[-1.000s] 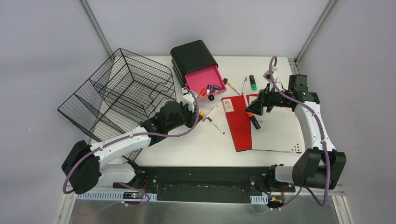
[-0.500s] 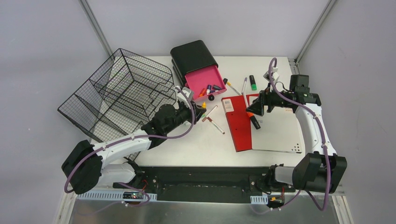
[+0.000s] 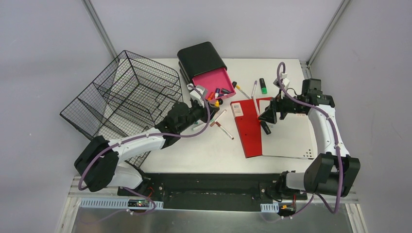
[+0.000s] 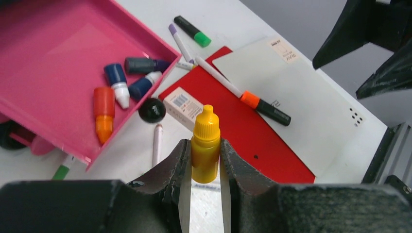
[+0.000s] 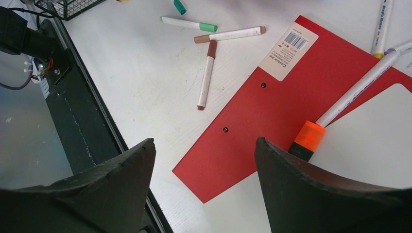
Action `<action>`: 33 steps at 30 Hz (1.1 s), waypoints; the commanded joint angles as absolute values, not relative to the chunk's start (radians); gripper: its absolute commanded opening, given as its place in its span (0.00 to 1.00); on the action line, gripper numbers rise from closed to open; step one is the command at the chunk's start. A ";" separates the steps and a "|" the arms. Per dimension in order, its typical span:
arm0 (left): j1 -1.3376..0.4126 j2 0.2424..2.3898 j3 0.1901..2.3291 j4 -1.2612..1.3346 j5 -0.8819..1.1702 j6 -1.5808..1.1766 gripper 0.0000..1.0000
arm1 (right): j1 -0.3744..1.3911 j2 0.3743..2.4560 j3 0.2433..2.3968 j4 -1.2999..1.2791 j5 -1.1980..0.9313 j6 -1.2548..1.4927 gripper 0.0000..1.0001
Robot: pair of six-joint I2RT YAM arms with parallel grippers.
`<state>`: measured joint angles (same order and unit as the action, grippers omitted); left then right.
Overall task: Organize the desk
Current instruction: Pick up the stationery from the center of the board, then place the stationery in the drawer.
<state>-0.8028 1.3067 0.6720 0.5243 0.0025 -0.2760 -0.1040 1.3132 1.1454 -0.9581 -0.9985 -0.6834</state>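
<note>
The desk (image 3: 214, 150), a white tabletop, lies under both arms inside a grey-walled bay. The pink tray (image 4: 63, 43) stands at its far middle and serves as the landmark here.

The left gripper (image 4: 204, 143) is nearly closed and pinches a yellow dropper bottle (image 4: 206, 127) by its body. The bottle's long axis runs along the fingers, with the cap pointing away from the wrist. In the left wrist view the tray lies ahead and to the left of the jaws. From above, the bottle hangs just beside the tray's near edge, by the round black knob. Four other small bottles lie in the tray toward that same side.

The left arm is much the nearer to the tray. I judge the next move turns on carrying the bottle forward over the rim before letting go.

The right gripper (image 5: 203, 145) stands wide open and holds nothing. It hovers over the red folder (image 5: 291, 87), well to the right of the tray. A marker with an orange band (image 5: 309, 136) lies beside one finger. Loose pens lie on the desk between the folder and the tray.
</note>
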 commanded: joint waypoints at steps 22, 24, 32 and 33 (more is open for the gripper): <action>-0.736 1.648 1.225 0.286 0.013 -0.207 0.00 | -0.135 1.317 1.227 -1.032 -1.031 -0.745 0.78; -0.736 1.665 1.259 0.212 -0.052 -0.164 0.00 | -0.133 1.312 1.227 -1.031 -1.033 -0.744 0.78; -0.733 1.775 1.398 0.022 -0.352 0.012 0.00 | -0.106 1.294 1.223 -1.021 -1.033 -0.737 0.78; -0.732 1.791 1.415 0.009 -0.378 0.035 0.00 | -0.104 1.292 1.223 -1.020 -1.031 -0.736 0.78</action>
